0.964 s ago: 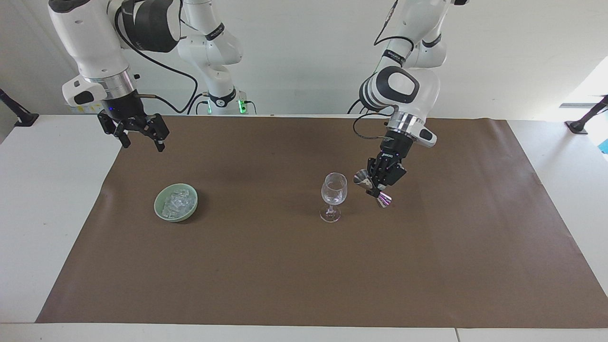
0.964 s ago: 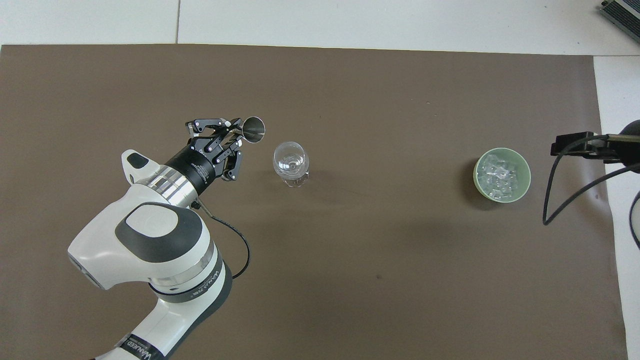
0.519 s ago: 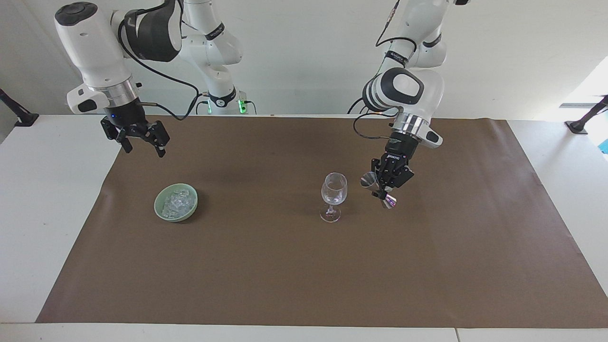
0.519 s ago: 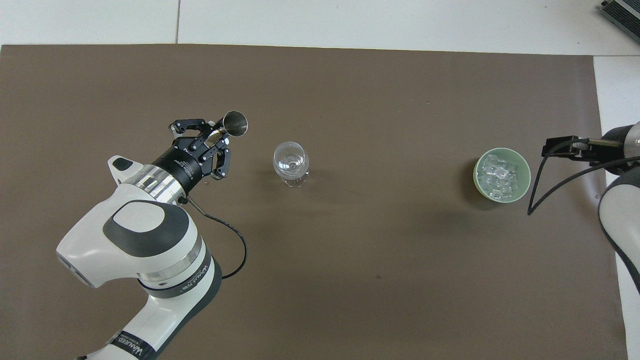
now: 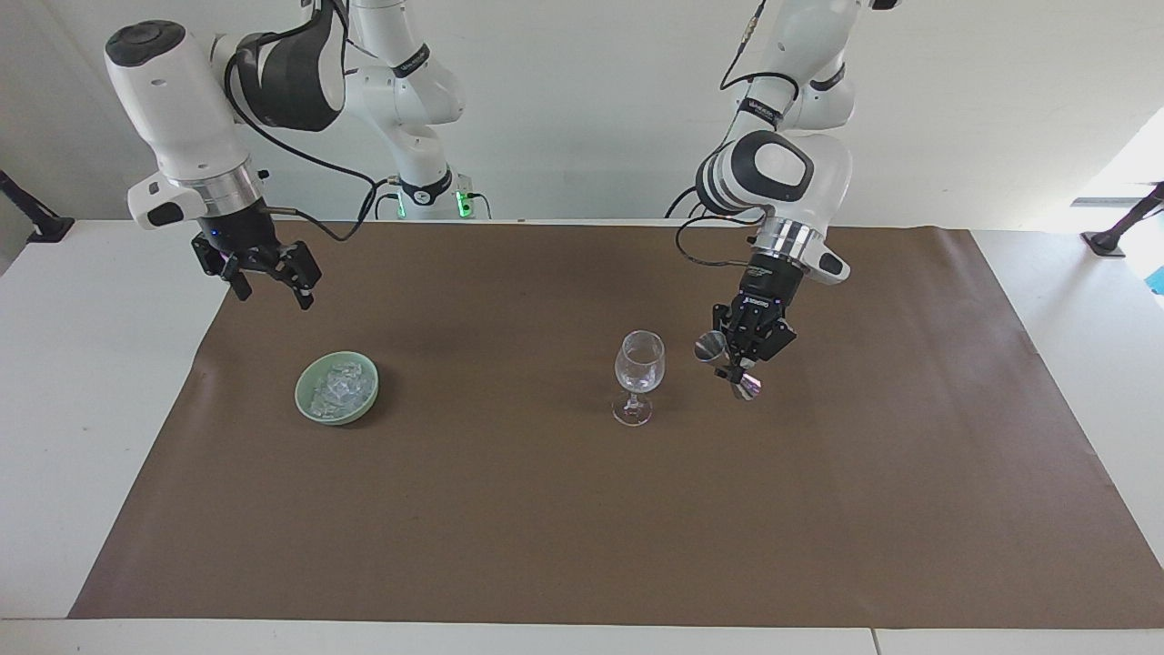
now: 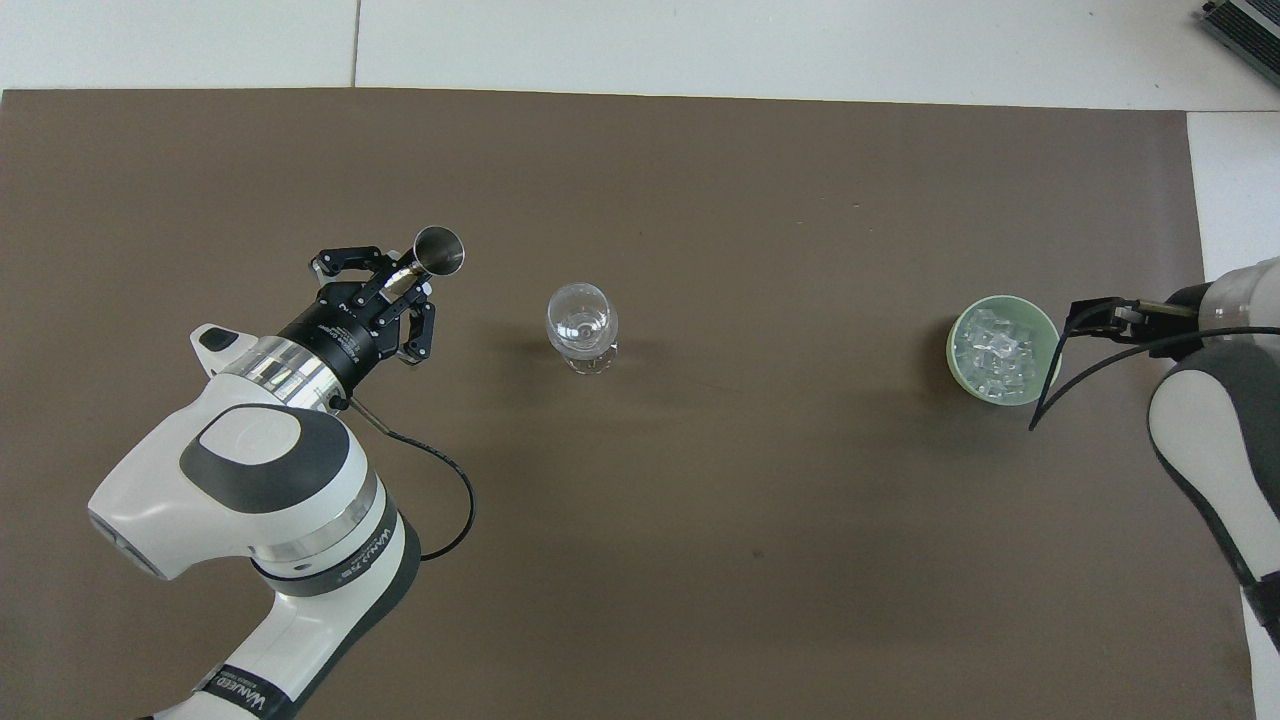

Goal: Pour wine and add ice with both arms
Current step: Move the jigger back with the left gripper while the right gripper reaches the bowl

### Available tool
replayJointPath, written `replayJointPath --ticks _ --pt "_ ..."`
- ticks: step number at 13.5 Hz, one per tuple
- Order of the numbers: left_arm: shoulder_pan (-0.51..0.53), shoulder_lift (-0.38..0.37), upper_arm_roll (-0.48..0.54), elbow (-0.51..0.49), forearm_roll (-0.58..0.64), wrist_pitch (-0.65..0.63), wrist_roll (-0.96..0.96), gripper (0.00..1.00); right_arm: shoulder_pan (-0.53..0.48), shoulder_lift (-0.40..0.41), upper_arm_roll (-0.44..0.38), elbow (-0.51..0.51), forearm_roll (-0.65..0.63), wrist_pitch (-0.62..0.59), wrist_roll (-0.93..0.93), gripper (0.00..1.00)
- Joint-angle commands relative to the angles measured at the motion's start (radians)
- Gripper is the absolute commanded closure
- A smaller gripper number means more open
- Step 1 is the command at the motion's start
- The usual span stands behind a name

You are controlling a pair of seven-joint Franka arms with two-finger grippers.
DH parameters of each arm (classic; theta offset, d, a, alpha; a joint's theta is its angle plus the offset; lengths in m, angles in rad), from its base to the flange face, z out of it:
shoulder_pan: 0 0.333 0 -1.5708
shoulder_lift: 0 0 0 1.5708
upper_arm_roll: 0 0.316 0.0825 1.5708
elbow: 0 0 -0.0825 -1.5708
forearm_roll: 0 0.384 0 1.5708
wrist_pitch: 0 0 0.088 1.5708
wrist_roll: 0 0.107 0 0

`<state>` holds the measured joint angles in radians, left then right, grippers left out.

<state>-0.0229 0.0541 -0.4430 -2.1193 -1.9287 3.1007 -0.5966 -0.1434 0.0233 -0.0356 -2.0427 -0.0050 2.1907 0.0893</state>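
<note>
A clear wine glass point(image 5: 639, 371) point(image 6: 581, 322) stands upright mid-mat. Beside it, toward the left arm's end, my left gripper point(image 5: 735, 364) point(image 6: 396, 287) hangs over the bare mat, shut on a tilted steel jigger point(image 5: 710, 346) point(image 6: 438, 250). I cannot make out any wine in the glass or the jigger. The ice point(image 5: 335, 386) point(image 6: 995, 352) lies heaped in a pale green bowl point(image 5: 305, 400) point(image 6: 952, 350). My right gripper point(image 5: 273, 286) hangs open and empty over the mat's edge near the bowl. In the overhead view it shows just right of the bowl.
A brown mat point(image 5: 582, 528) point(image 6: 700, 520) covers most of the white table point(image 5: 82, 382). A black cable point(image 6: 1050, 390) loops from the right wrist beside the bowl. Black clamps point(image 5: 1114, 227) sit at the table's corners nearest the robots.
The left gripper has carried the jigger away from the glass, toward the left arm's end. The right arm has swung in closer to the bowl.
</note>
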Motion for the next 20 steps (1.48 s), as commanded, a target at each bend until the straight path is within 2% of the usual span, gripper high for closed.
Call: replayJointPath --ticks 1,5,7,10,11,13,14,15,17,20 --pt "0.011 -0.039 -0.002 -0.033 -0.009 -0.030 -0.020 1.00 -0.001 -0.028 0.013 -0.068 0.017 0.058 0.012 0.00" --pt "0.061 -0.049 -0.002 -0.063 -0.009 -0.062 -0.040 1.00 0.047 -0.019 0.013 -0.086 0.013 0.072 0.007 0.00" --pt "0.075 -0.056 0.000 -0.068 -0.007 -0.085 -0.064 1.00 0.045 0.007 0.013 -0.086 0.013 0.130 0.006 0.09" --pt "0.127 -0.089 0.009 -0.114 0.002 -0.210 -0.065 1.00 0.051 0.067 0.014 -0.086 0.013 0.156 0.007 0.19" --pt "0.142 -0.100 0.010 -0.132 0.005 -0.249 -0.065 1.00 0.064 0.076 0.014 -0.086 0.013 0.161 0.009 0.25" --pt "0.178 -0.109 0.010 -0.160 0.007 -0.295 -0.065 1.00 0.073 0.078 0.013 -0.086 0.013 0.161 0.015 0.29" --pt "0.195 -0.109 0.010 -0.177 0.007 -0.322 -0.068 1.00 0.071 0.078 0.013 -0.086 0.013 0.159 0.013 0.37" --pt "0.211 -0.109 0.012 -0.189 0.007 -0.356 -0.077 1.00 0.071 0.078 0.013 -0.089 0.013 0.159 0.015 0.41" --pt "0.245 -0.112 0.012 -0.214 0.007 -0.405 -0.095 1.00 0.071 0.079 0.013 -0.112 0.013 0.164 0.017 0.41" --pt "0.284 -0.135 0.026 -0.267 0.013 -0.490 -0.095 1.00 0.068 0.099 0.013 -0.137 0.013 0.242 0.018 0.41"
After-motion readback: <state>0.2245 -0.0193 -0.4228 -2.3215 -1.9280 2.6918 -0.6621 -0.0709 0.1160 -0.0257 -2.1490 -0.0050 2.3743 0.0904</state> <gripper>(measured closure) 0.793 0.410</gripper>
